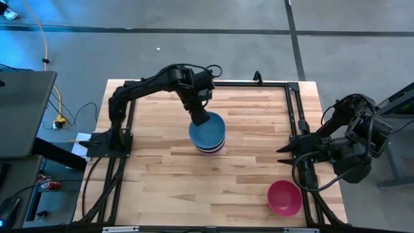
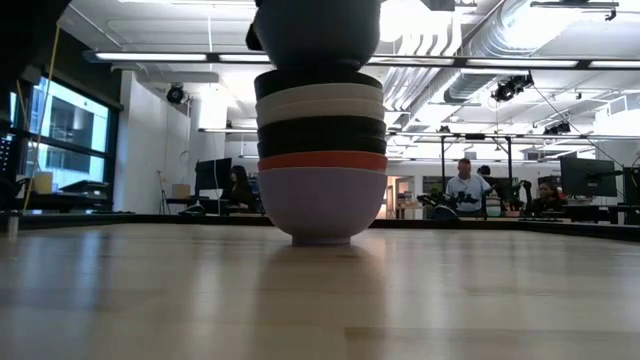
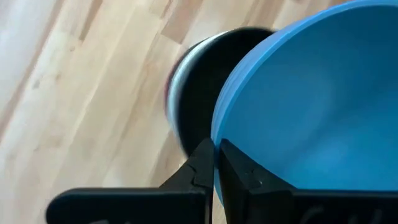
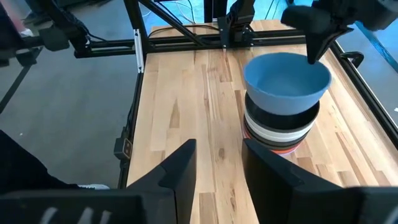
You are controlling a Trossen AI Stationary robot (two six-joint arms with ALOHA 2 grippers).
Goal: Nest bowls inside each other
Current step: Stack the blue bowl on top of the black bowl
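Observation:
A stack of nested bowls [image 2: 320,150] stands on its lavender bottom bowl mid-table, with red, black and white ones above it; it also shows in the high view [image 1: 211,149] and the right wrist view [image 4: 280,127]. Right over the stack hangs a light blue bowl [image 1: 209,129], mouth up, with my left gripper [image 1: 197,118] shut on it. A magenta bowl [image 1: 284,197] rests mouth up on the wood at the near right. My right gripper [image 4: 217,168] waits open at the table's right edge, nothing between its fingers. My left gripper pinches the light blue bowl's rim [image 3: 219,134] on its far-left side, one finger [image 3: 242,177] inside the bowl and one [image 3: 198,173] outside. The fingers come steeply from above. The bowl sits roughly level over the stack's top black bowl [image 4: 283,112]; whether they touch, I cannot tell.
A black rail frame [image 1: 294,103] runs along the table's far and side edges. Bare wood [image 1: 162,181] lies in front of and to the left of the stack. Beyond the table, people [image 2: 465,185] sit at desks in the room.

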